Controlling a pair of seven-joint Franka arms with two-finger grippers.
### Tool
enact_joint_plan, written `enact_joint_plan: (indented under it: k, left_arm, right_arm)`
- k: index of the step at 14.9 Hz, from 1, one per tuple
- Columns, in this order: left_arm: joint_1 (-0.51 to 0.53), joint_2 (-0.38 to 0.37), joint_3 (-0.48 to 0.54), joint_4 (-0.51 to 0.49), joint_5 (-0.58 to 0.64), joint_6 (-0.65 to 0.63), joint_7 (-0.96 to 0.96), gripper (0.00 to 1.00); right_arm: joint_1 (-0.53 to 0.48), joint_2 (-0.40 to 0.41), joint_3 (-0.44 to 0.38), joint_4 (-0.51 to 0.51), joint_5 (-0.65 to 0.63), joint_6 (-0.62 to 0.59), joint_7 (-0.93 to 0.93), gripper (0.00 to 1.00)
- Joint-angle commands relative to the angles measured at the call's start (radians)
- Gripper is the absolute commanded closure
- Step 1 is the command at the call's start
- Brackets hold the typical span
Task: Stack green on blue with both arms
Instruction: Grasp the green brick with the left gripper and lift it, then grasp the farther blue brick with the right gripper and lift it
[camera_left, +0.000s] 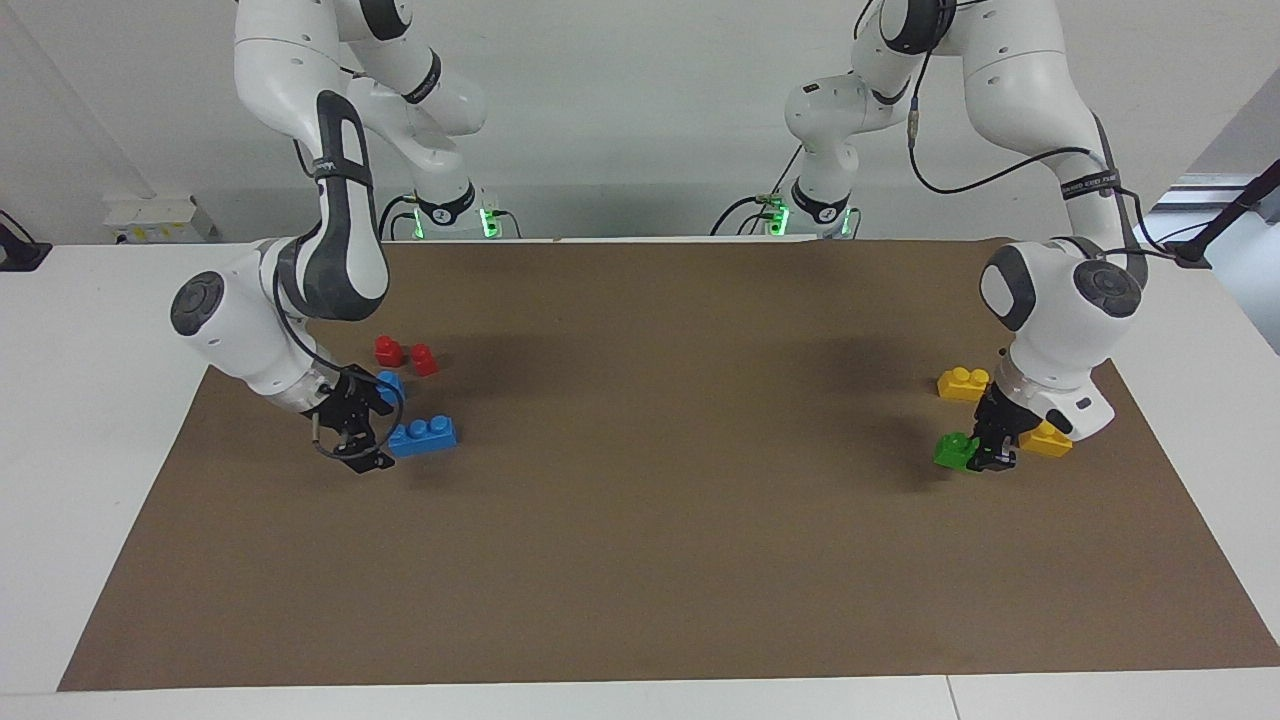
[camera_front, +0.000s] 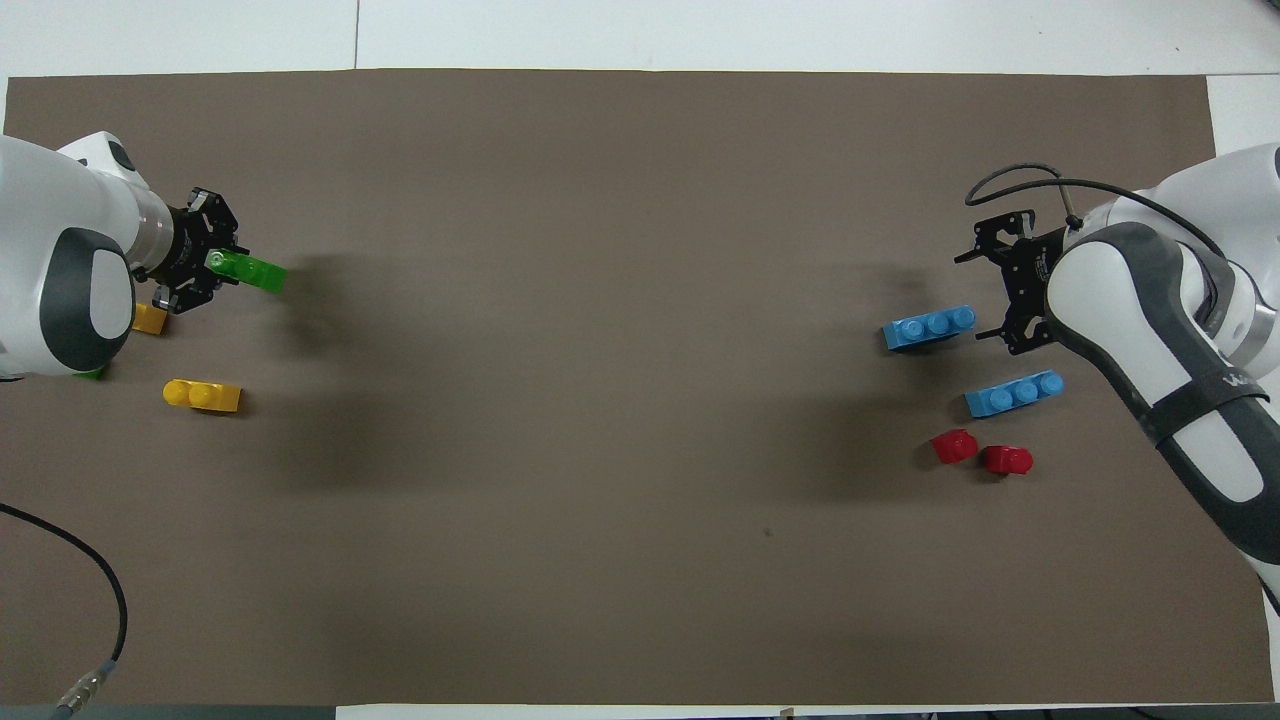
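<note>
Green brick: two studs, clamped at one end between the closed fingers of the left gripper, raised slightly off the brown mat at the left arm's end of the table.

Blue brick: three studs, flat on the mat, well apart from the green brick, at the right arm's end.

Right gripper: spread wide, holding nothing, just beside one end of the blue brick (contact cannot be told).

Second blue brick: nearer to the robots than the blue brick, partly hidden by the right gripper in the facing view.

Two red bricks: side by side, nearer to the robots than both blue bricks.

Yellow bricks: one nearer to the robots than the green brick; another beside it, under the left arm's wrist.
</note>
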Motion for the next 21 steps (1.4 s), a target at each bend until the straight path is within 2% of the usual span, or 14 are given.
enact_joint_plan:
  k: [1, 9, 11, 13, 14, 16, 20, 21]
  left_arm:
    - [-0.054, -0.048, 0.008, -0.010, 0.004, -0.066, -0.090, 1.00]
    - [-0.131, -0.120, 0.008, -0.015, -0.052, -0.152, -0.182, 1.00]
    - [-0.133, -0.119, 0.008, -0.014, -0.052, -0.150, -0.194, 1.00]
    - [-0.133, -0.119, 0.008, -0.013, -0.052, -0.150, -0.194, 1.00]
    - [-0.133, -0.119, 0.008, -0.013, -0.052, -0.150, -0.194, 1.00]
    - [-0.133, -0.119, 0.008, -0.013, -0.052, -0.152, -0.194, 1.00]
    - [-0.133, -0.119, 0.008, -0.013, -0.052, -0.150, -0.194, 1.00]
    - [-0.133, -0.119, 0.008, -0.013, -0.052, -0.150, -0.194, 1.00]
  right_arm:
    - [-0.014, -0.008, 0.009, -0.035, 0.028, 0.024, 0.012, 0.03]
    - [-0.014, -0.007, 0.010, -0.074, 0.048, 0.086, 0.010, 0.03]
    - [-0.014, -0.004, 0.010, -0.085, 0.050, 0.106, 0.010, 0.05]
    - [-0.014, -0.004, 0.010, -0.087, 0.050, 0.110, 0.010, 0.12]
    - [-0.013, -0.004, 0.010, -0.088, 0.050, 0.110, 0.010, 0.17]
    - [-0.014, -0.004, 0.010, -0.088, 0.050, 0.110, 0.010, 0.37]
    - [-0.025, -0.004, 0.010, -0.082, 0.051, 0.103, 0.012, 0.93]
    - [-0.028, -0.002, 0.010, -0.075, 0.051, 0.095, 0.014, 1.00]
